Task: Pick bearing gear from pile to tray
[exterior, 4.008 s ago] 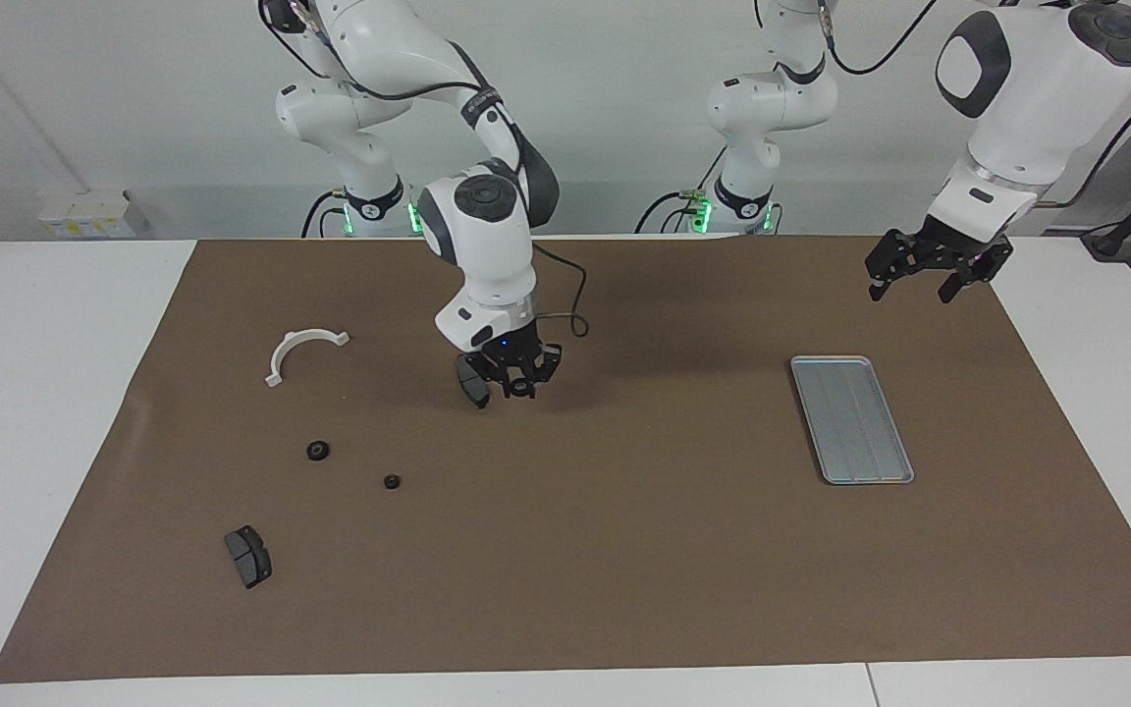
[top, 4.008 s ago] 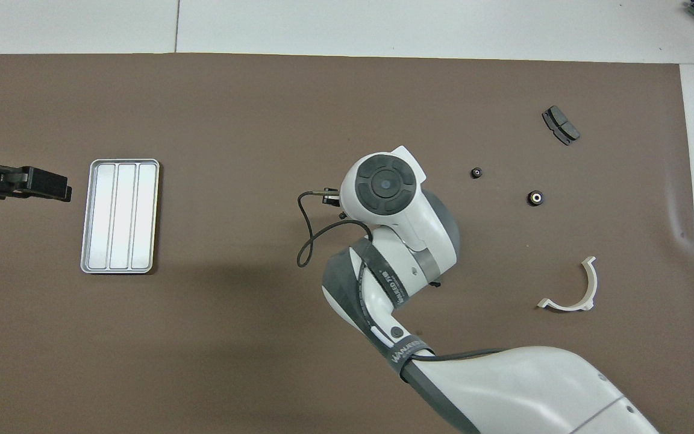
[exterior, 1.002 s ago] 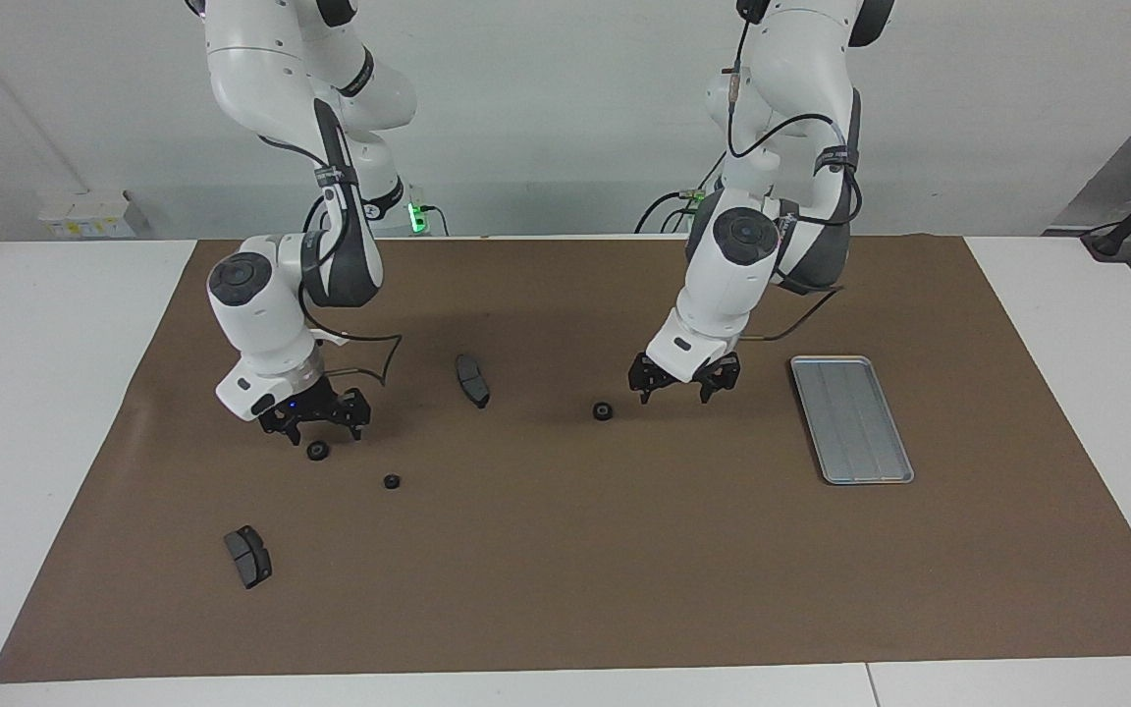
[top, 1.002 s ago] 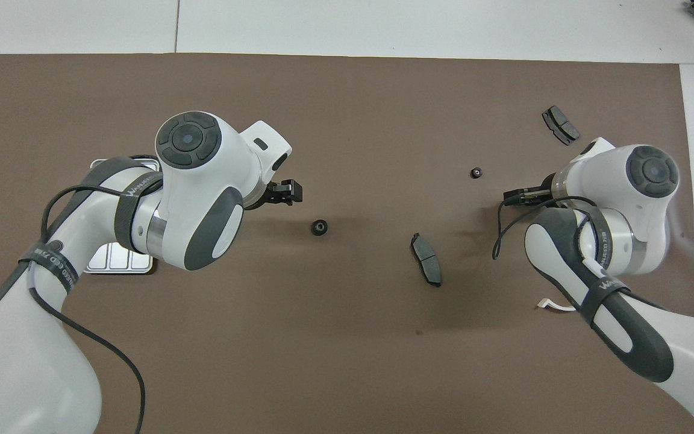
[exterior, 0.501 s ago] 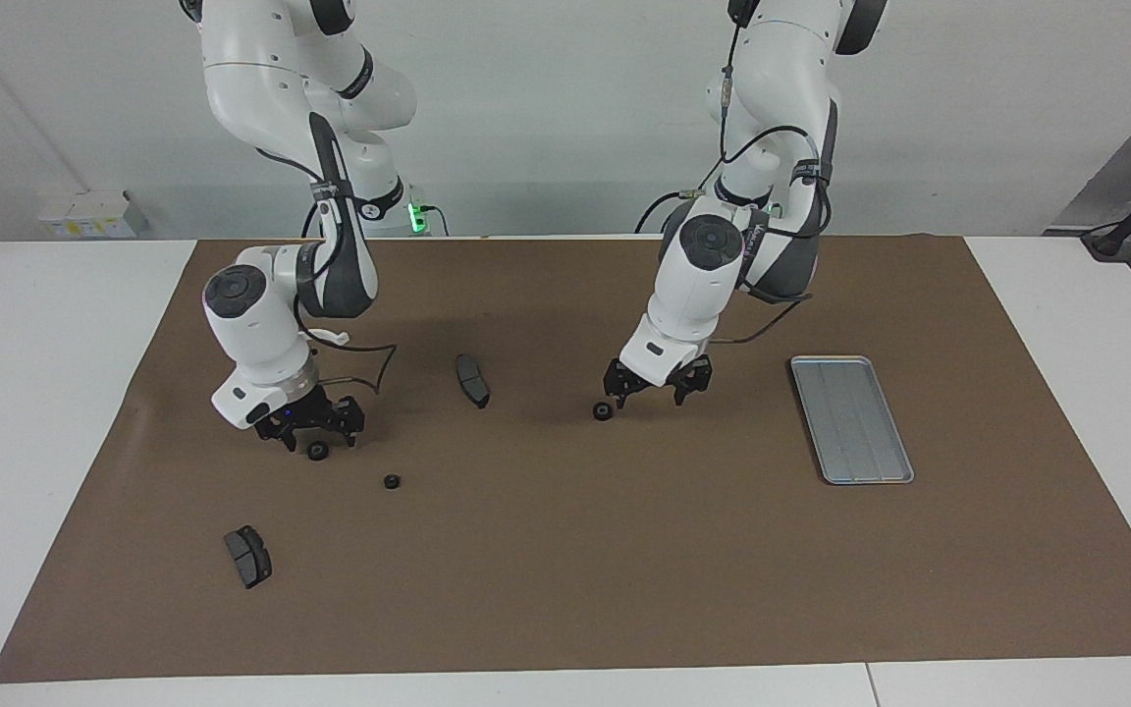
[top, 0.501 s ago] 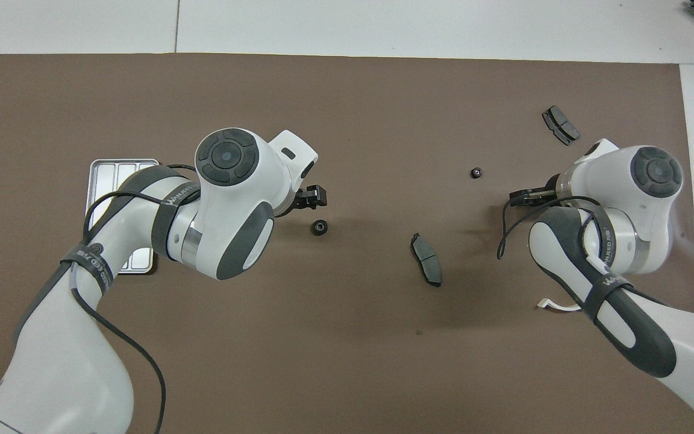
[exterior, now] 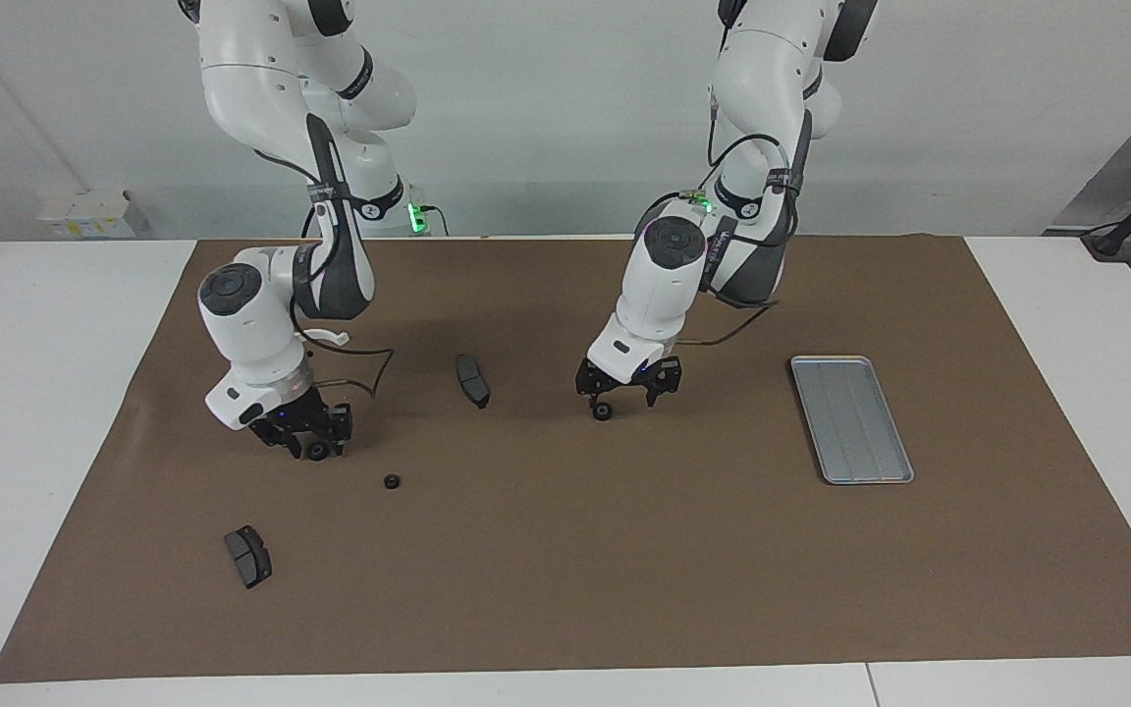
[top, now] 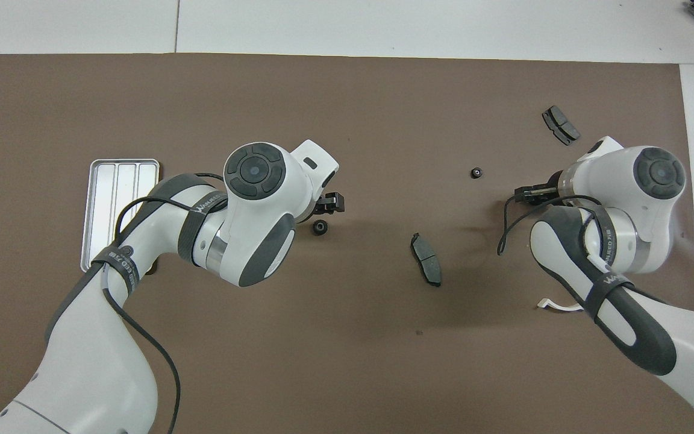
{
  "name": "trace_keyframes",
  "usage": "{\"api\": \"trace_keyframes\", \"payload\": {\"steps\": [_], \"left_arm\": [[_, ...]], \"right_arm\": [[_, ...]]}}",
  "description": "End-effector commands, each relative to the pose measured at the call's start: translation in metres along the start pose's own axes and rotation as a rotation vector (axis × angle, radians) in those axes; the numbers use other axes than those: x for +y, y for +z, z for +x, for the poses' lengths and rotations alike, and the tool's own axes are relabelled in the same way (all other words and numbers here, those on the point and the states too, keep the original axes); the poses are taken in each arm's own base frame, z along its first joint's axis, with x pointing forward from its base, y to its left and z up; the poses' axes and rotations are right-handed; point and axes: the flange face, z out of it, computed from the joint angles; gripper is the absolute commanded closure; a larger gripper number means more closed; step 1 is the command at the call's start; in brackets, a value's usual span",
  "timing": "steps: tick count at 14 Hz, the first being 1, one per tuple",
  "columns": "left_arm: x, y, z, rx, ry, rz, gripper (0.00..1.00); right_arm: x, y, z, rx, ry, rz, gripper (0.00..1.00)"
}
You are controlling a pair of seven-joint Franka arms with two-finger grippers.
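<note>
A small black round piece (exterior: 603, 411) lies in the middle of the brown mat; it also shows in the overhead view (top: 320, 227). My left gripper (exterior: 621, 399) is open and low over it, one finger just above it. A second round piece (exterior: 317, 450) lies toward the right arm's end. My right gripper (exterior: 310, 444) is down at it, open, with a finger on each side. The overhead view hides this under the right wrist. The silver tray (exterior: 852, 417) sits empty toward the left arm's end, partly covered by the left arm in the overhead view (top: 103, 199).
A third small round piece (exterior: 391, 481) lies farther from the robots than the right gripper. One dark brake pad (exterior: 472, 380) lies between the two grippers, another (exterior: 248, 556) farther out. Only a tip of the white bracket (exterior: 330, 337) shows past the right arm.
The left gripper has moved from beside the tray toward the middle round piece and come lower over it. The right gripper has dropped down around the other round piece.
</note>
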Motion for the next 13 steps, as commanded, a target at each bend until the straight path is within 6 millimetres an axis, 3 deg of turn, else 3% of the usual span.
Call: {"api": "trace_keyframes", "payload": {"steps": [1, 4, 6, 9, 11, 13], "left_arm": [[0.008, 0.008, -0.004, 0.009, 0.021, -0.007, 0.0], [0.012, 0.039, -0.003, 0.008, 0.036, -0.011, 0.0], [0.015, 0.043, -0.006, 0.0, 0.042, -0.008, 0.0], [0.014, 0.051, -0.011, -0.017, 0.044, 0.002, 0.0], [0.013, 0.055, -0.014, -0.026, 0.046, 0.008, 0.01], [0.011, 0.056, -0.017, -0.045, 0.046, 0.02, 0.12]], "right_arm": [[0.004, 0.005, 0.002, 0.015, -0.022, 0.008, 0.37], [0.006, 0.003, 0.005, 0.04, -0.017, 0.006, 0.41], [0.011, 0.003, 0.005, 0.046, -0.008, 0.004, 0.49], [0.01, 0.004, 0.004, 0.035, -0.009, 0.006, 0.68], [0.008, 0.005, 0.003, 0.028, -0.011, 0.007, 0.69], [0.007, 0.004, 0.003, 0.025, -0.011, 0.008, 0.73]]}}
